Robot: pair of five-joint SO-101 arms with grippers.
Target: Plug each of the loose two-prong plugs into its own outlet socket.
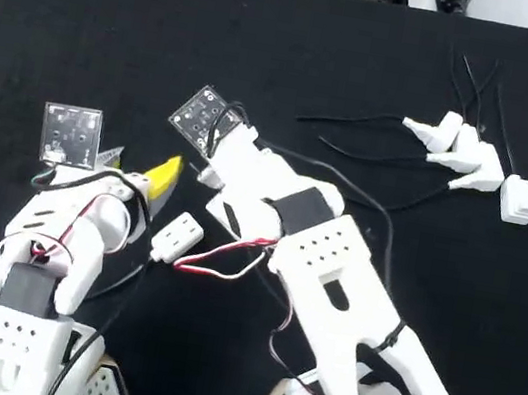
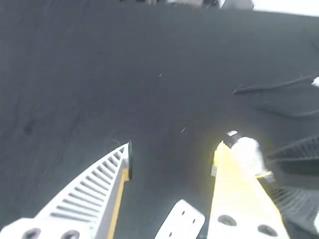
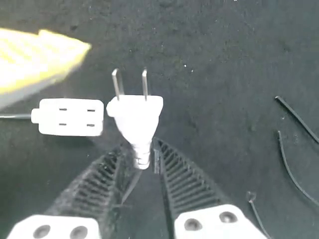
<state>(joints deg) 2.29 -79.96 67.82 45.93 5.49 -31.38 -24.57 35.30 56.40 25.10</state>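
My right gripper is shut on the cord end of a white two-prong plug, whose prongs point away from the wrist. The white outlet socket block lies flat just beside the plug, slots facing up. The same block sits between the two arms in the high view. My left gripper hangs open above the block, with its yellow finger next to the held plug. More loose white plugs with black cords lie at the back right.
A squarish white plug body lies at the far end of the loose group. Thin black cords trail across the black table toward the middle. The right arm stretches diagonally over the table's centre.
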